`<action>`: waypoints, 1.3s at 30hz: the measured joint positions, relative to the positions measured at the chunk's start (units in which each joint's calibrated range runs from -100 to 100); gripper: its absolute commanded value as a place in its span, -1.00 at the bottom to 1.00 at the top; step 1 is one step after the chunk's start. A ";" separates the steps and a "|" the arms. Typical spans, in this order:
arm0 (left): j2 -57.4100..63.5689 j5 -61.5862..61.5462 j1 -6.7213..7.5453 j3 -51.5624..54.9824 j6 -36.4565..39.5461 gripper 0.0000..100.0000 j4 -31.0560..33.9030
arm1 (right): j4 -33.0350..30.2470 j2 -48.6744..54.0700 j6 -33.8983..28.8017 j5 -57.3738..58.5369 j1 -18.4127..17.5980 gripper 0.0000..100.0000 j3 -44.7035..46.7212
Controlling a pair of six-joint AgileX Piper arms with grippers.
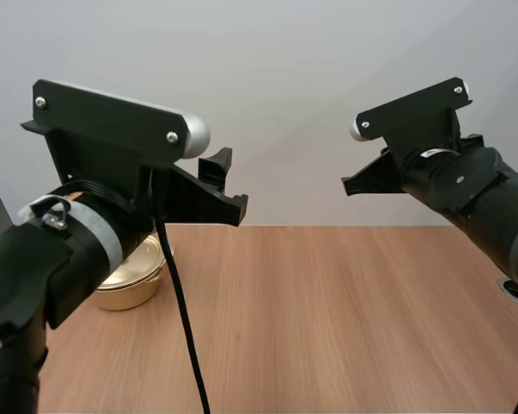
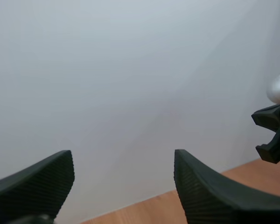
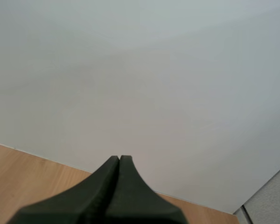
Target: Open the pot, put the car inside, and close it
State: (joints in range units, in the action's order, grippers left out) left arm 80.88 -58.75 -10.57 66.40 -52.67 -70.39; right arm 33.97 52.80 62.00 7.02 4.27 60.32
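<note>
Your left gripper point(image 2: 122, 163) was held up above the table point(image 1: 328, 310) with its two fingers standing well apart, ribbed faces turned to each other and the gap between them bare. Your right gripper point(image 3: 119, 159) was raised too, on the other side. Its fingers lay pressed together as one dark wedge, clamped on nothing. Both grippers angled inward over the wooden top, well apart from each other. The gold pot point(image 1: 136, 278) sat on the table at the left side, partly hidden behind your left arm point(image 1: 60, 250) — you could see its rim and rounded wall, but whether the lid was on could not be told.
</note>
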 measured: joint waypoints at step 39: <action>10.83 51.01 8.74 33.60 1.08 1.00 3.47 | 9.94 22.99 -0.49 10.81 0.82 -1.00 29.41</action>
State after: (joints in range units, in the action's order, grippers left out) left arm 91.71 -7.73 -1.83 100.00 -51.59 -66.92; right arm 43.91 75.79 61.51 17.83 5.09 89.73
